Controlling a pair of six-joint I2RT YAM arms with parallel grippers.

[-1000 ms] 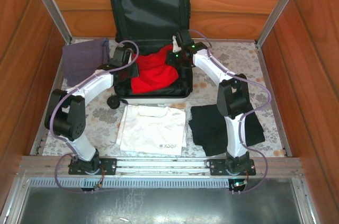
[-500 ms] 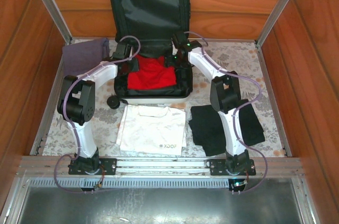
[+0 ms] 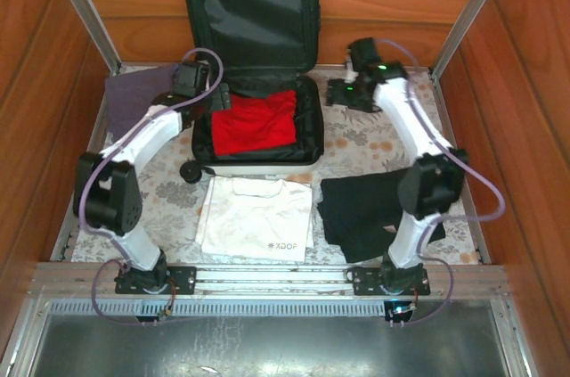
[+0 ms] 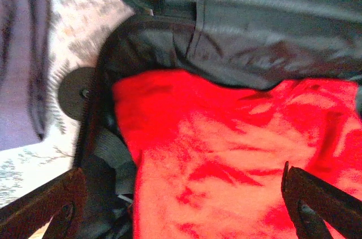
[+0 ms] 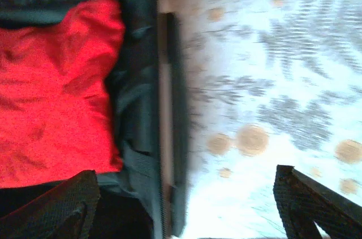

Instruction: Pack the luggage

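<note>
Left arm: reaches forward, elbow low. Left gripper: jaws spread wide, empty. Right arm: stretched far forward; right gripper points leftward, jaws wide apart, empty.

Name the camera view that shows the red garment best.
Top external: the red garment lies in the open luggage with nearly its whole outline in frame. The left wrist view is closer but blurred and cuts off its lower part; the right wrist view catches one side.
</note>
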